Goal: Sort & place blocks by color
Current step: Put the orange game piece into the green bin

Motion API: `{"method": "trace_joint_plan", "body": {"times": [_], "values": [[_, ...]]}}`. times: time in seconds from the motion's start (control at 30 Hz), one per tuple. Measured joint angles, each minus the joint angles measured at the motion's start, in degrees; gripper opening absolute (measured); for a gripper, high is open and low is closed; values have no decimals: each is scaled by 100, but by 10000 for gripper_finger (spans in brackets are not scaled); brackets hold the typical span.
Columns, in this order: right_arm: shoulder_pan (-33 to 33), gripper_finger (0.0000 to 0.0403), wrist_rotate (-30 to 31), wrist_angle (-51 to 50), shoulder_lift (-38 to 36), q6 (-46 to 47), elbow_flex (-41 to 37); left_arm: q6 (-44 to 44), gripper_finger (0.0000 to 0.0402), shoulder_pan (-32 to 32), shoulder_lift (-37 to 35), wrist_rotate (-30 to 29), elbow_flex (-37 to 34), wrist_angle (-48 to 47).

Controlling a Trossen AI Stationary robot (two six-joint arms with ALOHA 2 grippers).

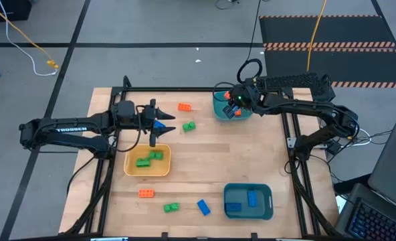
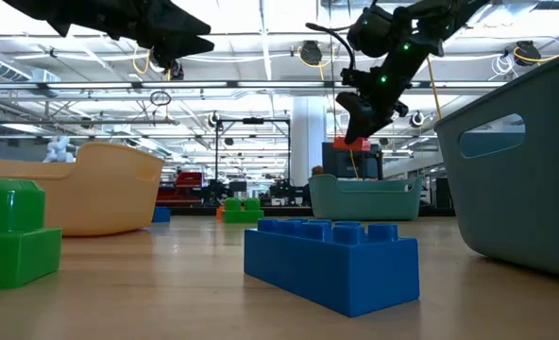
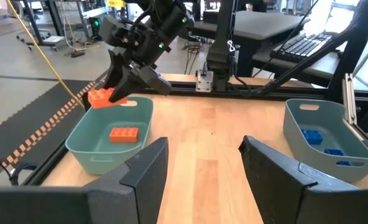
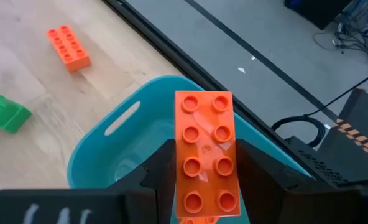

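My right gripper [image 1: 233, 110] hangs over the far teal tray [image 1: 219, 112], shut on an orange block [image 4: 204, 149]. A second orange block [image 3: 124, 134] lies in that tray. My left gripper [image 3: 202, 149] waits open above the table's left middle [image 1: 163, 124], with nothing between its fingers. A blue block [image 1: 159, 124] shows right by it in the high view. Loose on the table lie orange blocks [image 1: 184, 106] [image 1: 146, 193], green blocks [image 1: 188, 126] [image 1: 171, 208] and a blue block [image 1: 203, 207]. My right gripper pinches the orange block's two long sides [image 4: 179, 171] between its two fingers. The fingers slant down from the table's right side and lie along the block. Its studded face is turned toward the wrist, and its free end [image 4: 204, 102] sticks out past the fingers. It hangs clear above the tray.
A yellow tray [image 1: 128, 166] holding green blocks stands at the left middle, just nearside of my left gripper. A second teal tray [image 1: 268, 204] with blue blocks stands near the front right. Bare wood lies between the trays in the table's middle.
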Motion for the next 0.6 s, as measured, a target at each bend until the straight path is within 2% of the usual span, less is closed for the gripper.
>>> {"method": "trace_joint_plan", "body": {"times": [0.37,0.6], "values": [[123,131,-7,213,2,186,-162,63,205,0,0,0,-2,-54],[334,131,-10,1036,2,143,-590,317,205,0,0,-171,-2,-44]]}}
